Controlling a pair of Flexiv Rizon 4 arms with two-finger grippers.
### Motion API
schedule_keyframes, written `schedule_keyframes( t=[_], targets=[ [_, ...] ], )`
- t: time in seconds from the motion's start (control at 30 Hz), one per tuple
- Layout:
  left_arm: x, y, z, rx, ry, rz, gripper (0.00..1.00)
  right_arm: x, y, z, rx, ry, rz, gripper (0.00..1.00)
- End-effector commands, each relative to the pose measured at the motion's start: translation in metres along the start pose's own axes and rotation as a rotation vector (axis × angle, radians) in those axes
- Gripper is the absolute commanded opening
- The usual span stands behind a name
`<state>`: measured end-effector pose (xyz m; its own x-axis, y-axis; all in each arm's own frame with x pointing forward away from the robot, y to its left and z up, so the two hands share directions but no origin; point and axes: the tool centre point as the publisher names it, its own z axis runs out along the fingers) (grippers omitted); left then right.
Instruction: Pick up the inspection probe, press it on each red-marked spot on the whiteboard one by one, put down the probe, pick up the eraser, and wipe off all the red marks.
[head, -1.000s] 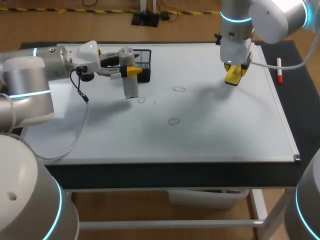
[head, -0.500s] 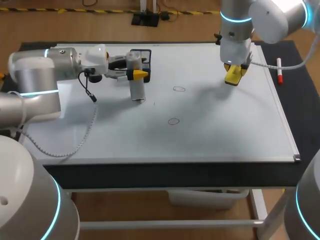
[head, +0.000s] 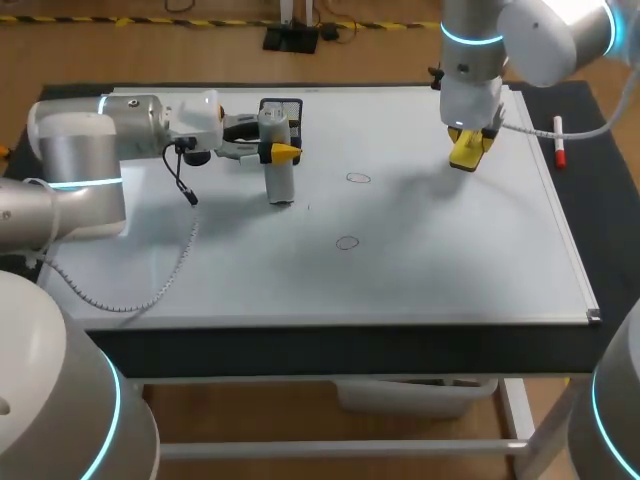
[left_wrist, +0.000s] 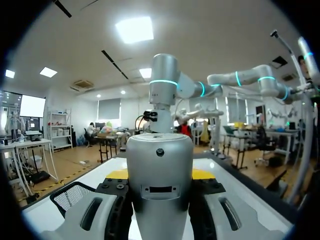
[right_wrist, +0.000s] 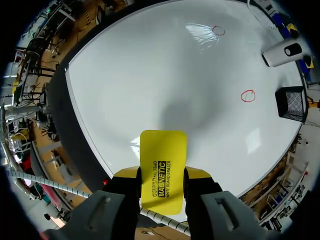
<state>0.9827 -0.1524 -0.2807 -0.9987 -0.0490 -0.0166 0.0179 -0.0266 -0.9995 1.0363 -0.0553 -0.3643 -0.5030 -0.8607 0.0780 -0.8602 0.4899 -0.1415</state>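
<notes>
**Overhead, two arms above a whiteboard: one holds the probe, the other the eraser**

Mostly the scene is one flat surface. A white whiteboard (head: 430, 270) covers nearly the whole table, with a dark strip of table along its right edge. A marker (head: 559, 143) with a red cap lies on that strip.

At the far left, the left gripper (head: 275, 150) comes in sideways. Its yellow-tipped fingers are clamped on the inspection probe (head: 281, 183), a pale grey cylinder standing upright. In the left wrist view the probe (left_wrist: 159, 185) fills the space between the fingers, which press on it from both sides.

At the far right, the right gripper (head: 468, 148) points down above the board. It grips the yellow eraser (right_wrist: 162, 167) between its two fingers.

Two small red rings are drawn near the board's middle. One red mark (head: 358, 178) lies right of the probe, and a second red mark (head: 347, 242) lies nearer than it.

A black mesh basket (head: 294, 106) stands just behind the probe, mostly hidden by it in the head view.

The probe's lower end looks to meet the board, though contact cannot be confirmed. The board directly beneath it is covered. From above, the eraser and the right gripper's yellow tips blend together.
</notes>
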Motion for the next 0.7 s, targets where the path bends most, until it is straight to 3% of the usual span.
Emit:
schedule_keyframes(
  t=[0.03,0.7],
  targets=[
    [-0.0024,0.0025,0.0002,-0.012,0.005,0.000,0.00,0.0006,-0.0005,-0.0016,0.001,0.003,-0.002,0.00],
    [-0.0012,0.0056,0.0008,-0.006,0.006,-0.003,0.00,0.0006,-0.0005,-0.0016,0.001,0.003,-0.002,0.00]
  ],
)
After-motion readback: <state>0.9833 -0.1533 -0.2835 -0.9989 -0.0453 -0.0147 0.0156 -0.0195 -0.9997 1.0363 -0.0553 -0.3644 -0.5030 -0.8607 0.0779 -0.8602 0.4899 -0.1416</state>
